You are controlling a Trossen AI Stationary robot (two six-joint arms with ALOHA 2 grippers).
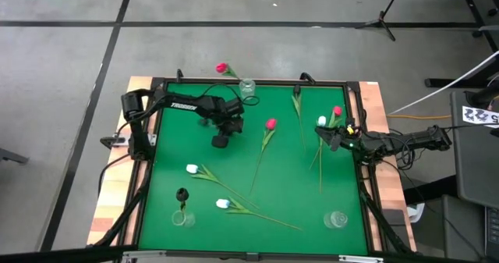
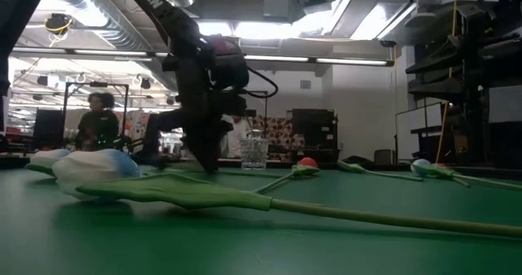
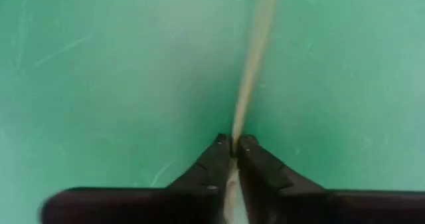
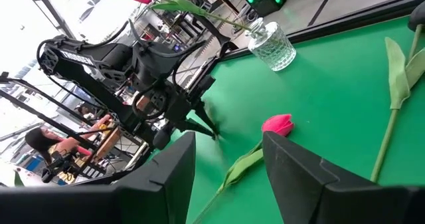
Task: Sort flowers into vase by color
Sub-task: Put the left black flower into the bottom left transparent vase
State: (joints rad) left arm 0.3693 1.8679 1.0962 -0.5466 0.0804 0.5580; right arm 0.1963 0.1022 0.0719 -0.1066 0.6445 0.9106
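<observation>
Tulips lie scattered on the green mat: a pink one [image 1: 270, 124] mid-table, two white ones [image 1: 192, 169] [image 1: 222, 204] near the left front, and a white [image 1: 321, 121] and a pink one [image 1: 337, 111] by the right arm. Another pink tulip [image 1: 222, 67] stands in the far glass vase [image 1: 248, 88]. A dark tulip [image 1: 181, 194] stands in the near-left vase [image 1: 183, 218]. My left gripper [image 1: 221, 140] is shut and points down at the mat, left of the mid-table pink tulip. My right gripper [image 4: 229, 164] is open and level, facing that tulip's head [image 4: 277, 124]. My left gripper [image 3: 234, 144] points straight down with its shut fingertips at the mat. A thin pale streak [image 3: 251, 71] runs out from between the fingertips. I cannot tell whether it is a held stem or a mark on the mat.
An empty glass vase [image 1: 335, 218] stands near the front right corner. A leafy stem [image 1: 297, 101] lies by the far edge. A raised black frame [image 1: 257, 82] borders the mat. People show in the room beyond [image 2: 99, 120].
</observation>
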